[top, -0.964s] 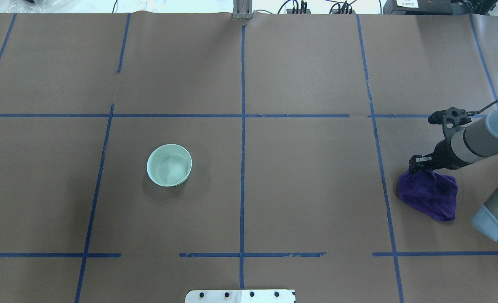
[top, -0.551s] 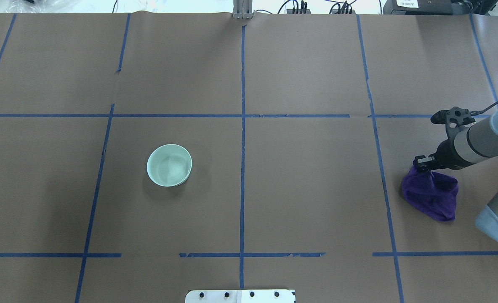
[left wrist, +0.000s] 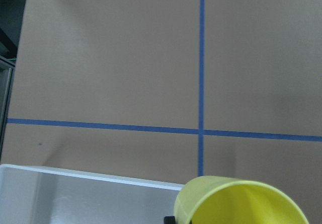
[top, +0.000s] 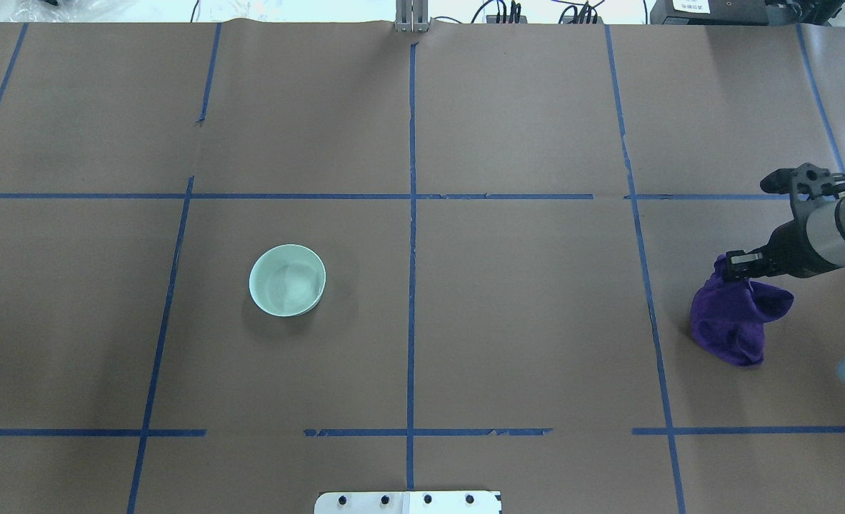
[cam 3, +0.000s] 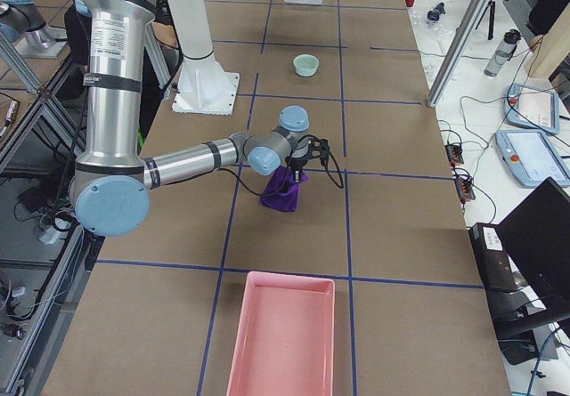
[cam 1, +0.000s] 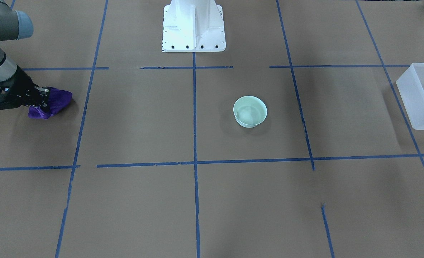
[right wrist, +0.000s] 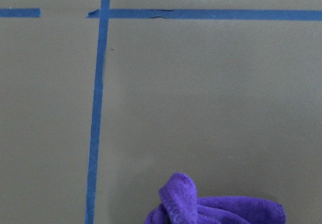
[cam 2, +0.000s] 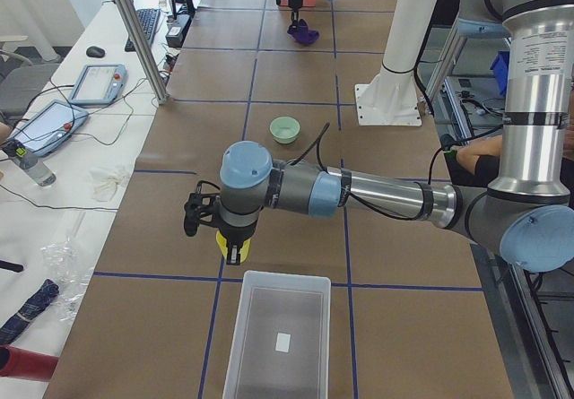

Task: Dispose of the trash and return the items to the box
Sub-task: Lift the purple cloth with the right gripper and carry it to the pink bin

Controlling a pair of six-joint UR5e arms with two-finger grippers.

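The yellow cup point(left wrist: 241, 204) fills the bottom of the left wrist view, held above the table just beside the near rim of the frosted white box point(left wrist: 75, 199). In the exterior left view my left gripper point(cam 2: 231, 251) is shut on the cup point(cam 2: 221, 243) next to the box point(cam 2: 278, 336). My right gripper point(top: 733, 265) is shut on a purple cloth point(top: 736, 321) and holds its top up while the rest hangs bunched onto the table at the far right. The cloth also shows in the front view point(cam 1: 50, 102) and in the right wrist view point(right wrist: 211, 209).
A pale green bowl point(top: 287, 280) stands alone left of the table's middle. A pink tray point(cam 3: 283, 338) lies at the table's right end beyond the cloth. The white robot base point(cam 1: 194, 25) is at the table's edge. Blue tape lines cross the brown paper.
My right gripper has closed on the purple cloth and risen a little with it; the cloth is pulled up and more bunched. The bowl has not moved.
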